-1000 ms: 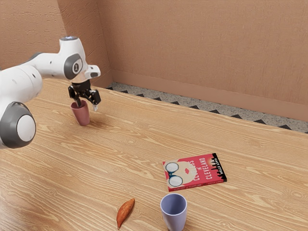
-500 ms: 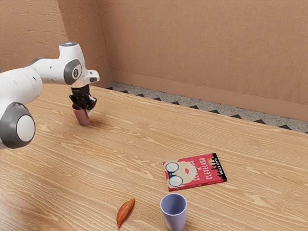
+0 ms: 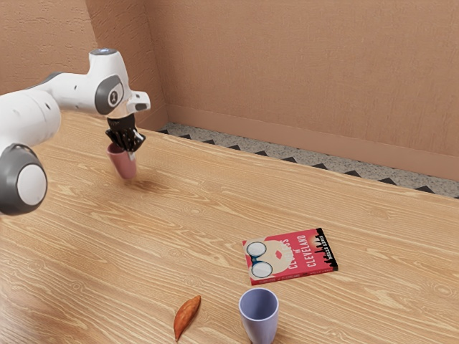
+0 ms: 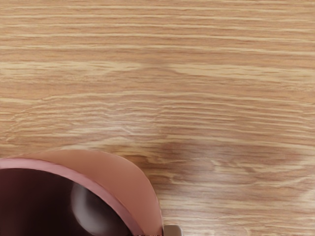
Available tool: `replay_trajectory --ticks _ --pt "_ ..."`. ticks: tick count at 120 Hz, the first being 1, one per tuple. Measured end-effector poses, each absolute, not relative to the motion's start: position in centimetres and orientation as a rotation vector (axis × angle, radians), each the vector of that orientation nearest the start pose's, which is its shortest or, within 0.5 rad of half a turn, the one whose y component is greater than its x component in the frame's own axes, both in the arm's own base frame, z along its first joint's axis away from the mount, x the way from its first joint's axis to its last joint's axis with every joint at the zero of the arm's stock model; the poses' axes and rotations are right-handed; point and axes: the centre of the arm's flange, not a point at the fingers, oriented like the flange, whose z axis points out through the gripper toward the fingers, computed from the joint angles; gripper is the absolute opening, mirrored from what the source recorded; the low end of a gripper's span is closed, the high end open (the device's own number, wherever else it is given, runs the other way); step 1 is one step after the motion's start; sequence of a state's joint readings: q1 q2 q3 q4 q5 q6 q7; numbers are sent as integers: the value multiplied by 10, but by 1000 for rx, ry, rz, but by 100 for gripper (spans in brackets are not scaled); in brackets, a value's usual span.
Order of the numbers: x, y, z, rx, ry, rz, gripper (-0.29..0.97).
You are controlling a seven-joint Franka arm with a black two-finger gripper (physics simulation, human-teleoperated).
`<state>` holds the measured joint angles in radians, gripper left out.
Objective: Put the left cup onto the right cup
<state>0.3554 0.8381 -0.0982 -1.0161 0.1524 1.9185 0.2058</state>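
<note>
the end effector (image 3: 126, 140) is clamped on the rim of the pink cup (image 3: 123, 165), which hangs slightly tilted over the desk (image 3: 215, 208), toward 10 o'clock in the exterior view. the lilac cup (image 3: 258, 314) stands upright near 6 o'clock, well apart, with a red book (image 3: 290, 256) at its 1 o'clock and a sweet potato (image 3: 186, 317) at its 9 o'clock.

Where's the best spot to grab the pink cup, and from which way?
By its rim, coming from straight above. The pink cup is upright with its mouth up and has a thin wall, so one finger fits inside and one outside. The gripper holds it just that way.
</note>
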Motion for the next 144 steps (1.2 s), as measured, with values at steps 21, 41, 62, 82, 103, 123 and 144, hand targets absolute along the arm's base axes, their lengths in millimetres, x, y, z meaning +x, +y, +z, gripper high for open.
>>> replay_trajectory --ticks 21,41,62,82,103,123,144 --pt "718 183 392 -3042 24 -55 -10" --pt "701 151 402 -3037 60 -44 -10" --pt "688 104 405 -3038 124 -20 -10" --pt "672 50 423 -3026 215 -26 -10" --pt "657 -9 437 -3016 315 -37 -10" --pt "636 -74 444 -3001 435 -37 -10" --pt "608 -130 444 -2982 524 -21 -10"
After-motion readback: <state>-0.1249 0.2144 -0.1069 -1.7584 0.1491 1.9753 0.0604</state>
